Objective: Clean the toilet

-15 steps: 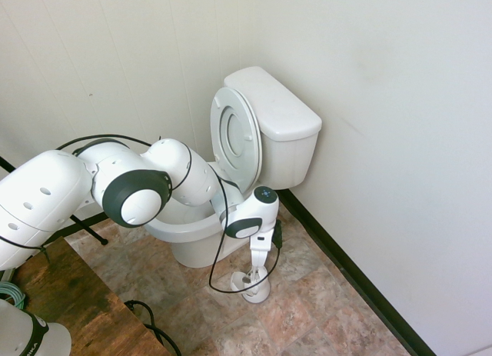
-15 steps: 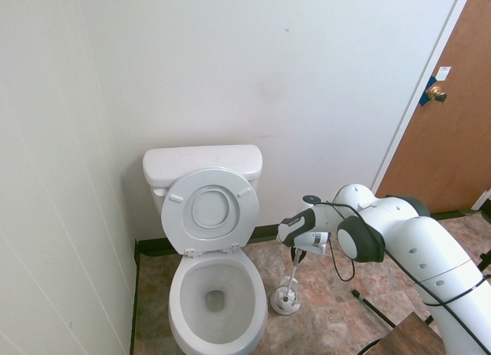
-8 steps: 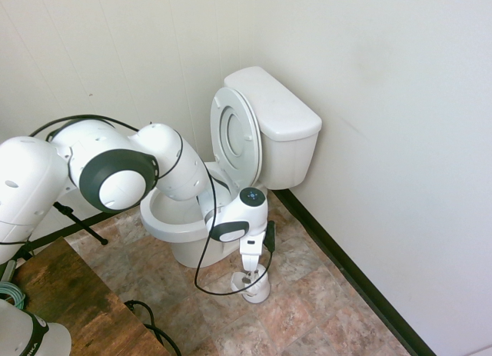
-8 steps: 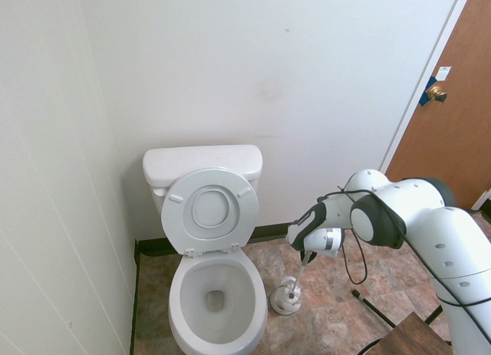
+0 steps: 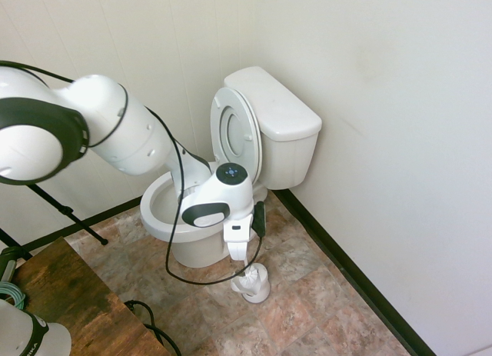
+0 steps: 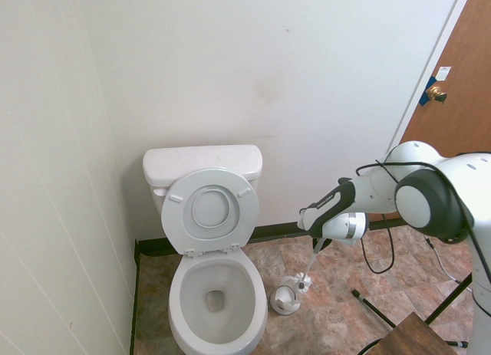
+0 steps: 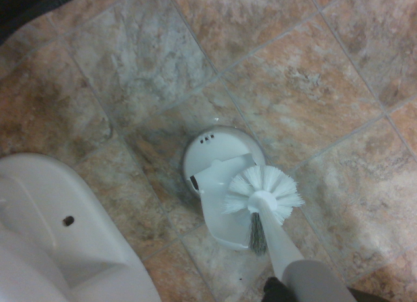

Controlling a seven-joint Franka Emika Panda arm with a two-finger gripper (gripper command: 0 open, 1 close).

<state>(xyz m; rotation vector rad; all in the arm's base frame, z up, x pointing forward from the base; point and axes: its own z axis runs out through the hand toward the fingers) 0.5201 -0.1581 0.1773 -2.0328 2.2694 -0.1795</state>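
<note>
The robot's arm (image 5: 132, 135) is glossy white, built of rounded, tube-like segments with dark grey bands around round white caps at the joints. Small oval grey plugs dot its shell. A black cable (image 5: 177, 210) loops along it. Near the wrist sits a round dark disc (image 5: 231, 174) with blue markings, and below it a white, boxy gripper housing (image 5: 237, 229) with a small dark slot.

One toilet (image 6: 218, 301), to one side of the tool (image 6: 319, 242), with one tank (image 6: 202, 165), one raised seat (image 6: 210, 211) and one bowl. One brush (image 7: 267, 204), held in the tool. One brush holder (image 6: 285, 298), on the floor (image 5: 292, 302) below the tool. One door (image 6: 437, 102) bearing one knob (image 6: 436, 94), beyond the tool. One wooden desk (image 5: 77, 302), well apart from the tool.
</note>
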